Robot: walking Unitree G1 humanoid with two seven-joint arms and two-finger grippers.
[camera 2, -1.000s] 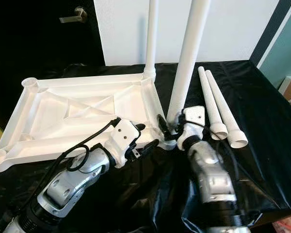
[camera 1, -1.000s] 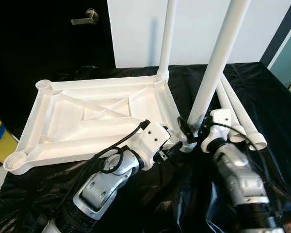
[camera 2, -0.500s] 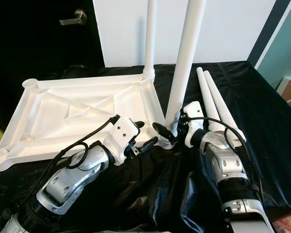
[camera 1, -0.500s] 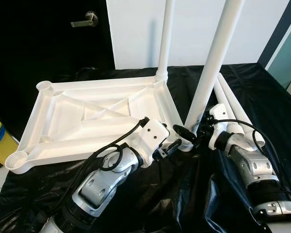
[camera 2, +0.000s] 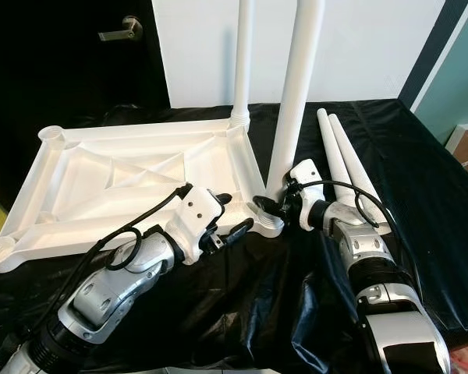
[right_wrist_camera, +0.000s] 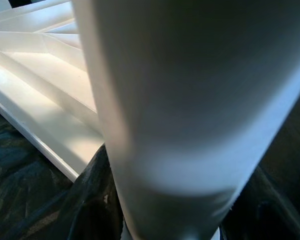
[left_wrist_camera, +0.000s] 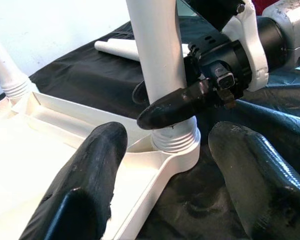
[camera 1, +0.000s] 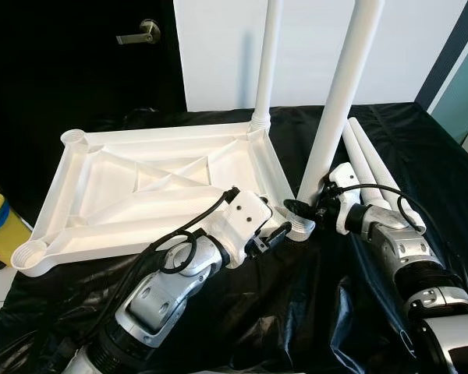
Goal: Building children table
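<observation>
Right end effector (camera 1: 306,209) pinches the upright table leg (camera 1: 339,101) low at its socket; forearm now swung outward. Left end effector (left_wrist_camera: 162,165) spread, facing tabletop (camera 1: 140,195) corner.

A black plastic sheet (camera 1: 312,304) lies crumpled beneath both pincers. Far beyond the left pincer (camera 1: 274,234), a dark door with a metal lever handle (camera 1: 139,32) meets a white wall (camera 1: 312,47).
</observation>
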